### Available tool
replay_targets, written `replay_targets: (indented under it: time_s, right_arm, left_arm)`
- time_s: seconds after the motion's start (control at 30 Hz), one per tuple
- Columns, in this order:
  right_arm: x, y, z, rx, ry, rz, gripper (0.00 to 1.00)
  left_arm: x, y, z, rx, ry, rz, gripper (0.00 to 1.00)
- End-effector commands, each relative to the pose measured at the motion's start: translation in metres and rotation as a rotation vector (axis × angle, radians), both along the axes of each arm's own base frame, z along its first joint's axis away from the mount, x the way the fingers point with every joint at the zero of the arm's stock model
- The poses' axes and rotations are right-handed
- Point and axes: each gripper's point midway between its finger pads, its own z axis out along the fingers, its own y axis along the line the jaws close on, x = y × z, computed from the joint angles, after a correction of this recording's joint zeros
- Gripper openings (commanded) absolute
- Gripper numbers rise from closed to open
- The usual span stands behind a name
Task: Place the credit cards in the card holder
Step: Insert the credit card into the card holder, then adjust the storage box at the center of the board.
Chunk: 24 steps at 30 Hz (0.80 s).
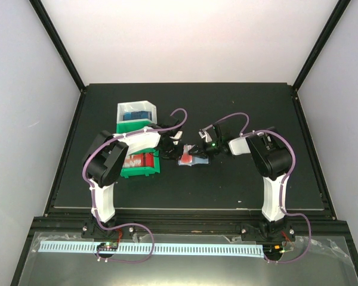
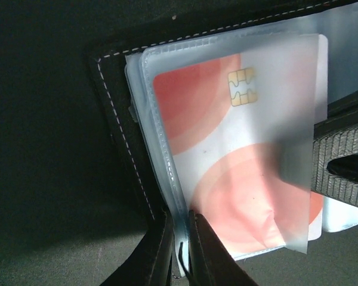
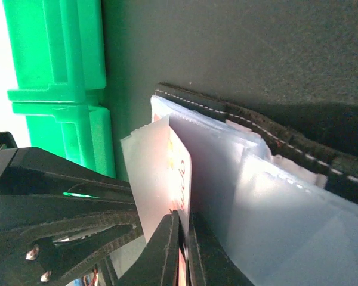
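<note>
Card holder [image 1: 187, 159] lies open mid-worktop, at 3 o'clock from the green tray [image 1: 138, 174]. My left gripper [image 2: 182, 225] pinches a clear pocket [image 2: 144, 107]. My right gripper [image 3: 182, 229] is clamped on the red card [image 2: 197, 101], which looks mostly in. Next I push it home, then let go.

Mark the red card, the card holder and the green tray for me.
red card [image 2: 227, 179], left wrist view, middle of its face.
card holder [image 2: 113, 113], left wrist view, black stitched edge.
green tray [image 3: 59, 89], right wrist view, outer wall.
</note>
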Motion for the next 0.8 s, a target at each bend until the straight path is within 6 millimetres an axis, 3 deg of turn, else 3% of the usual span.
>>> replay_targets:
  time_s: [0.0, 0.1, 0.33, 0.47, 0.63, 0.77]
  right_arm:
    - [-0.016, 0.005, -0.016, -0.072, 0.029, -0.008, 0.1]
    - [-0.013, -0.003, -0.002, -0.134, 0.002, -0.034, 0.22]
    - [-0.003, -0.029, 0.042, -0.26, -0.101, -0.103, 0.59]
    - [0.001, -0.042, 0.059, -0.334, -0.144, -0.128, 0.65]
    - [0.011, -0.06, 0.077, -0.439, -0.206, -0.18, 0.69]
    - [0.013, -0.063, 0.084, -0.462, -0.225, -0.181, 0.69]
  left_arm:
    - [-0.014, 0.006, -0.008, 0.03, 0.034, -0.012, 0.1]
    - [-0.013, 0.007, -0.003, 0.03, 0.022, -0.014, 0.12]
    - [0.0, 0.009, 0.034, -0.001, -0.059, -0.017, 0.2]
    - [0.002, 0.014, 0.047, 0.009, -0.09, -0.023, 0.27]
    - [-0.015, 0.035, 0.027, 0.081, -0.051, -0.025, 0.31]
    - [-0.025, 0.044, 0.019, 0.097, -0.023, -0.024, 0.34]
